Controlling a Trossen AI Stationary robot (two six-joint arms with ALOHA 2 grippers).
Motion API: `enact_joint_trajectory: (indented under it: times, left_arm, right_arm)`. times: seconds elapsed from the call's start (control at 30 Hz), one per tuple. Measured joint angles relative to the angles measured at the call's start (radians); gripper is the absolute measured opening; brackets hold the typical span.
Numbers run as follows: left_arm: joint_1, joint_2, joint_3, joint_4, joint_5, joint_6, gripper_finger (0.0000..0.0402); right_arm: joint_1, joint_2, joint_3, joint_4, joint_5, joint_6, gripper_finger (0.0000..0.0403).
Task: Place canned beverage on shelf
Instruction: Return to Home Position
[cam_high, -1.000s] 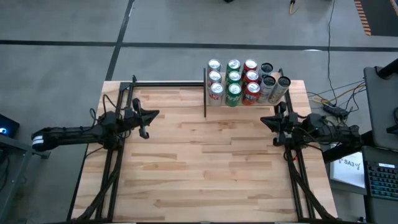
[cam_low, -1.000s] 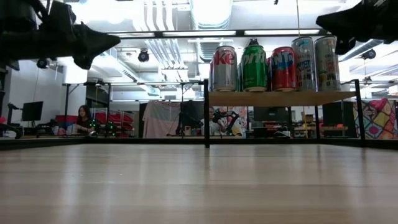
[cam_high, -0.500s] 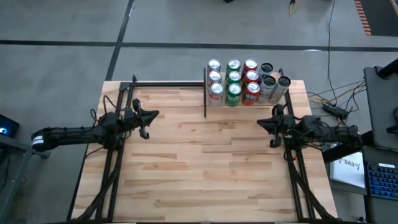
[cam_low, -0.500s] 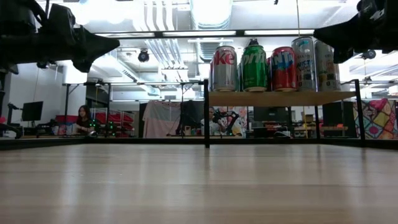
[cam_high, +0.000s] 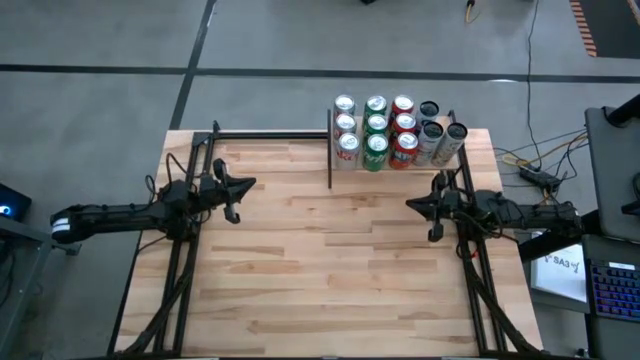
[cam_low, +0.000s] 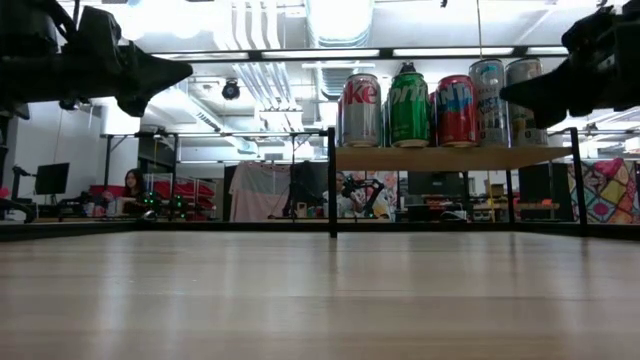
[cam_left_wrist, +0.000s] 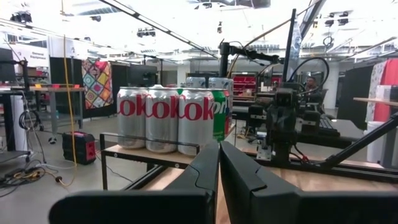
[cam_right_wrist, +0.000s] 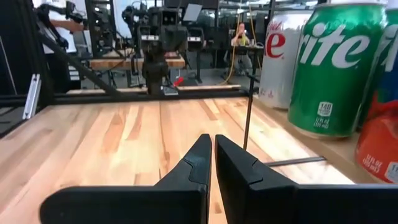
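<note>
- Drawn back from the shelf (cam_low: 450, 158) since a second ago, the right gripper (cam_high: 412, 204) now hangs lower in the low view. Its jaws are pressed together and hold nothing.
- The left gripper (cam_high: 245, 185) hovers over the left side of the surface (cam_high: 330, 270), where it was before, jaws likewise closed and empty.
- The cans (cam_high: 376, 125) stand upright on the shelf at the far right of the surface, in columns by colour: silver, green, red, and more at the right end.
</note>
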Motion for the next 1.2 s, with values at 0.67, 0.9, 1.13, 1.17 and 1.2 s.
enact_joint_trajectory:
  times: [0.67,0.9,1.13,1.17,1.2]
  left_arm:
    - [0.002,0.008,0.000,-0.041,-0.192,0.047,0.0000]
    - [0.002,0.039,0.000,-0.052,-0.349,-0.023,0.0000]
    - [0.002,0.089,0.000,-0.052,-0.337,0.020,0.0000]
    - [0.002,0.095,0.000,-0.052,-0.337,0.020,0.0000]
    - [0.002,0.102,0.000,-0.052,-0.337,0.021,0.0000]
  right_arm:
    - [-0.002,0.053,-0.002,0.005,0.055,-0.189,0.0012]
    - [-0.002,0.055,-0.003,0.004,0.055,-0.261,0.0012]
    - [-0.002,0.055,-0.003,0.004,0.055,-0.261,0.0012]
    - [-0.002,0.055,-0.003,0.004,0.055,-0.261,0.0012]
    - [-0.002,0.055,-0.003,0.004,0.055,-0.261,0.0012]
